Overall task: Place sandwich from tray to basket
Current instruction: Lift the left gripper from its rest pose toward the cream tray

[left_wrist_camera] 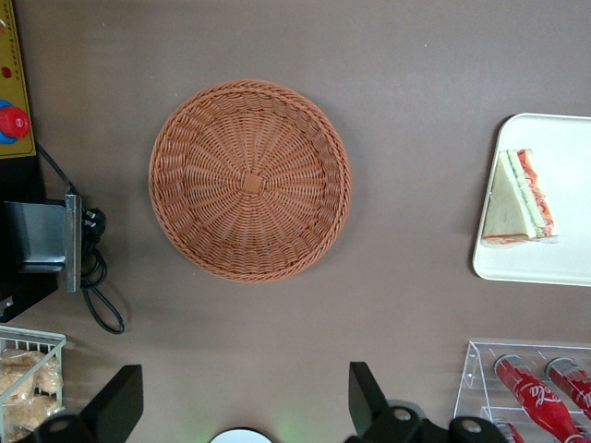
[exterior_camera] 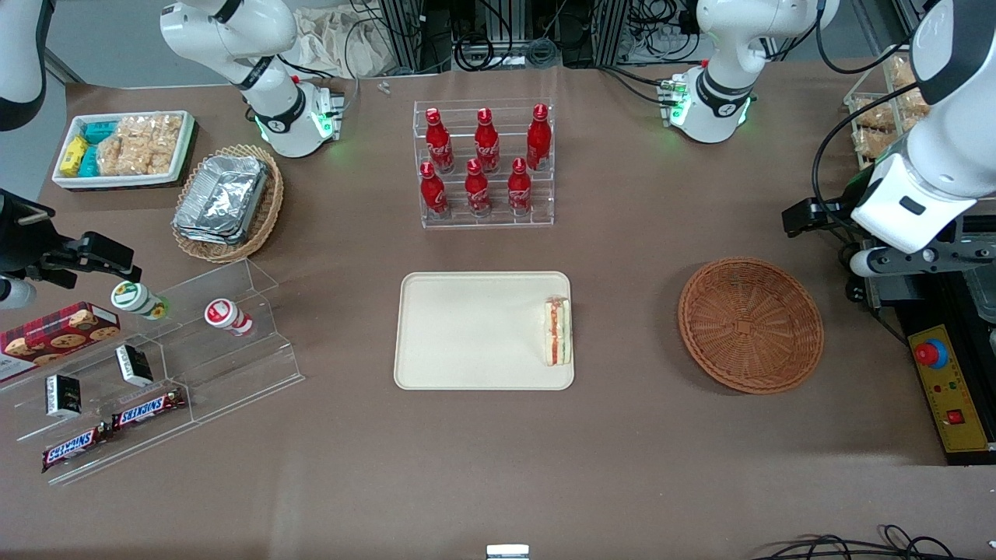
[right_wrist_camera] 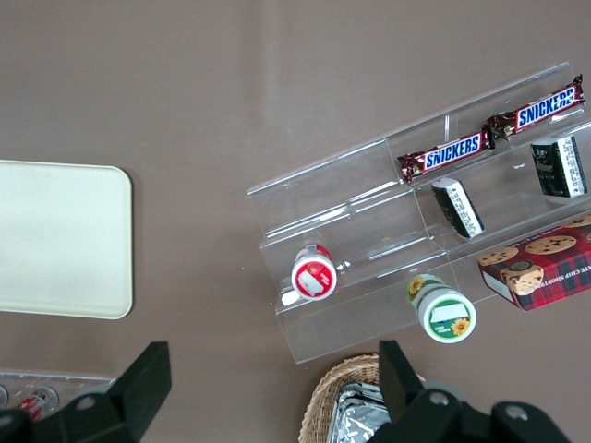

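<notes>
A rectangular white tray (exterior_camera: 467, 334) lies on the grey-brown counter (exterior_camera: 482, 467). Beside it, toward the working arm's end, sits a round brown wicker basket (exterior_camera: 751, 327). The black two-finger left gripper (exterior_camera: 809, 216) hangs above the counter, farther from the front camera than the basket, jaws spread. The wrapped triangular white-bread sandwich (exterior_camera: 556, 332) lies on the tray, near the edge facing the basket.

Tray (left_wrist_camera: 574, 235) and the claw (exterior_camera: 809, 216) over the table's working-arm end (exterior_camera: 778, 459), both cut off by the left wrist view's edge.
</notes>
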{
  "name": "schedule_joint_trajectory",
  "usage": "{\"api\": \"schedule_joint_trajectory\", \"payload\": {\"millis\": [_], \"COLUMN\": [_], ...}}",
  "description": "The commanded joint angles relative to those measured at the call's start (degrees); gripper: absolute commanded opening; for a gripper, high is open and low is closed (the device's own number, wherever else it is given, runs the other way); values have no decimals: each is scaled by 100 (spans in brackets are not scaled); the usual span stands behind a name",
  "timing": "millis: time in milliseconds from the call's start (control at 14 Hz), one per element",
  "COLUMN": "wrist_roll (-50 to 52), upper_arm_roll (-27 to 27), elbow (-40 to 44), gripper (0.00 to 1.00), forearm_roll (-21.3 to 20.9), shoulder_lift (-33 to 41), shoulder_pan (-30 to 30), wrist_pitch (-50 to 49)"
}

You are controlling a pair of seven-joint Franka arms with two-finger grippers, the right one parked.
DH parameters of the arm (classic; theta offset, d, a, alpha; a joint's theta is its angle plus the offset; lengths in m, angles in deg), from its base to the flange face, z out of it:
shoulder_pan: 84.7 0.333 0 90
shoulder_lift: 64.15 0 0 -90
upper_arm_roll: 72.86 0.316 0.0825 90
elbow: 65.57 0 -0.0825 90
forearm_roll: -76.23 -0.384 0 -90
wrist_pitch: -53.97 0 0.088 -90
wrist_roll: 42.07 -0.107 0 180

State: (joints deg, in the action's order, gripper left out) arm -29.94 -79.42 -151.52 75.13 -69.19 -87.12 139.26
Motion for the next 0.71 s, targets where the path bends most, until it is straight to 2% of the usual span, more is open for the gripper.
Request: {"api": "schedule_joint_trajectory", "payload": {"millis": [0,286,357,429,643], "wrist_roll": [-36,69,174,480,1842], "upper_arm_roll": [5,-117,-170,-257,-373], "elbow": [132,122,114,105,61], "gripper": [100,100,100,100,100], "forearm_roll": [49,101,240,372,321], "shoulder_lift": [-50,-225,-304,-426,-874], "shoulder_pan": [13,-196,-311,-477,-1267], "wrist_pitch": [-65,-3,40,180,1048]}}
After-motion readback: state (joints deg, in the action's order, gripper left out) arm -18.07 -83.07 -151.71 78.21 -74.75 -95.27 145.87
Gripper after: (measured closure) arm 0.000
